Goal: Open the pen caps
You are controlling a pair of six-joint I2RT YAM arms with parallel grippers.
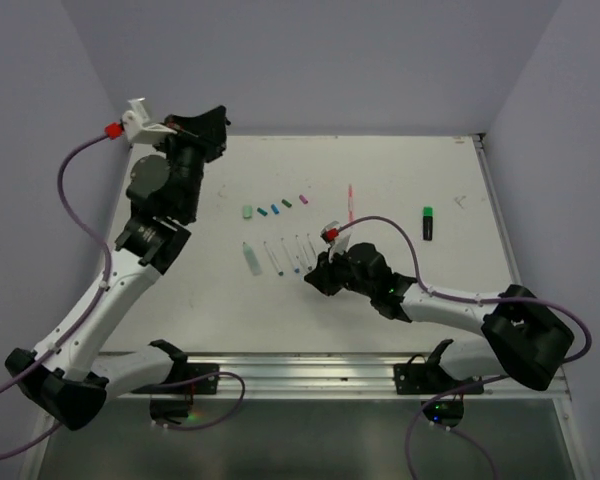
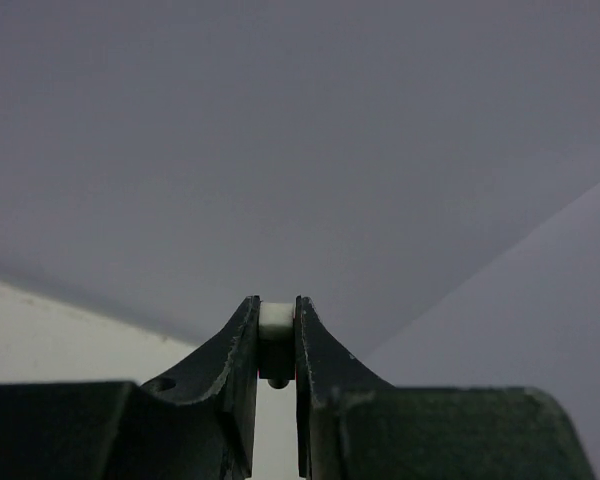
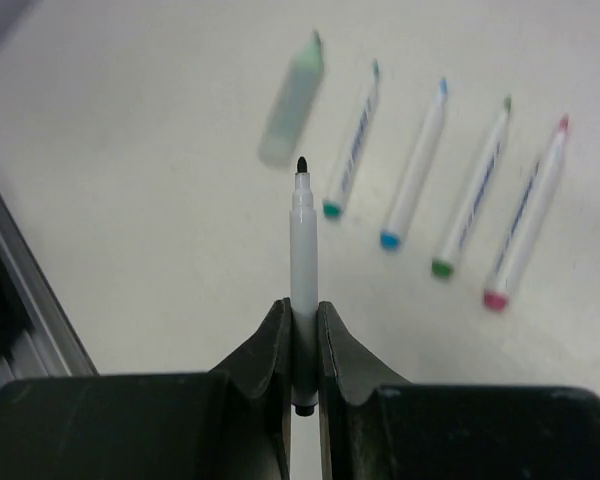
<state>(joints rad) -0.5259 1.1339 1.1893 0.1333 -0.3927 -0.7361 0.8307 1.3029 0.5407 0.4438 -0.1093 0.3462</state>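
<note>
5 loose pen caps in row on desk, beside uncapped pens. Right pincer clamped on black-tipped pen; left pincer, raised, clamped on small white stub, probably cap. Risk: stub released high bounces off desk edge

Five stubby pen caps lie loose in a slanted row on the tabletop, from pale green to magenta.

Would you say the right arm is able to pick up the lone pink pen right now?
Probably not yet: the right fingers are shut on a black-tipped pen, so they must set it down first. The pink pen itself lies apart, with nothing over it.
</note>
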